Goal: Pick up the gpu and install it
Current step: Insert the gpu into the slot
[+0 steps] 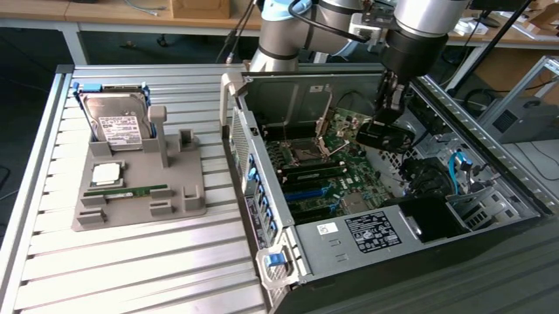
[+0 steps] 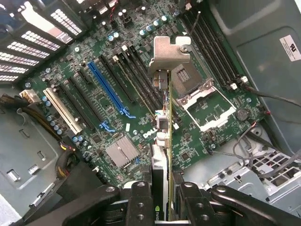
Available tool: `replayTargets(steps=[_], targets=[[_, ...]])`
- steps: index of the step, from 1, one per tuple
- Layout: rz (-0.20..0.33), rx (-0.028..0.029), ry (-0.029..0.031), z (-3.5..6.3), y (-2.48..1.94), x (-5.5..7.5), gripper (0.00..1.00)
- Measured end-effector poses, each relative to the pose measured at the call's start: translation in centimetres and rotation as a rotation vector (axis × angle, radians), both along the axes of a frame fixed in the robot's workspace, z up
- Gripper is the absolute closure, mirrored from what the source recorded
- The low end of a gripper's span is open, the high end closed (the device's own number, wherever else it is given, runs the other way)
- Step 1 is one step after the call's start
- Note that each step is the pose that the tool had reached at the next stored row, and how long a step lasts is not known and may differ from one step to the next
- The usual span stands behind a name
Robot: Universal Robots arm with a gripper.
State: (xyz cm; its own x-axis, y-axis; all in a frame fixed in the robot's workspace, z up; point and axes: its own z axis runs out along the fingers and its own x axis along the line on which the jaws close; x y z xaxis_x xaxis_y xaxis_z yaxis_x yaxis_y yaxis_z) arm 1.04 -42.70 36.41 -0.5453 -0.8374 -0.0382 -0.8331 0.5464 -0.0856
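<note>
the arm reached down into the open case (image 1: 349,229), which lay on its side on the slatted table (image 1: 131,275). in the exterior view the gripper (image 1: 384,139) hung over the motherboard, towards the far wall of the case.

in the wrist view the gripper (image 2: 164,190) had the gpu (image 2: 162,127) clamped between its two black fingers (image 2: 140,200). they stood part-way closed, one on each flat side of the thin card, pressing near its nearer end. the gpu ran edge-on away from the camera, and its silver bracket (image 2: 169,52) sat at the far end. it was turned at an angle to the long slots of the motherboard (image 2: 94,136). it lay over the black slots (image 2: 136,77), between the blue slot (image 2: 109,92) and the cpu socket (image 2: 202,101). whether its lower edge touched a slot could not be told. a white slot (image 2: 63,110) lay further out beyond the blue one, and a small silver heatsink (image 2: 121,151) sat beside the card's nearer end.

on the exterior view's left a grey holder (image 1: 175,203) stood on the table, well apart from the gripper. a hard drive (image 1: 118,124) stood upright at its back. a memory stick (image 1: 131,193) lay flat near its front, with a square chip (image 1: 107,173) just behind it.
</note>
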Motion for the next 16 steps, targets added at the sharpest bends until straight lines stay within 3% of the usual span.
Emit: replayTargets(steps=[3,16], targets=[[0.091,0.0001,0.0,-0.05,0.0,0.0,0.73],[0.162,0.0,0.0,-0.09,0.0,0.0,0.73]])
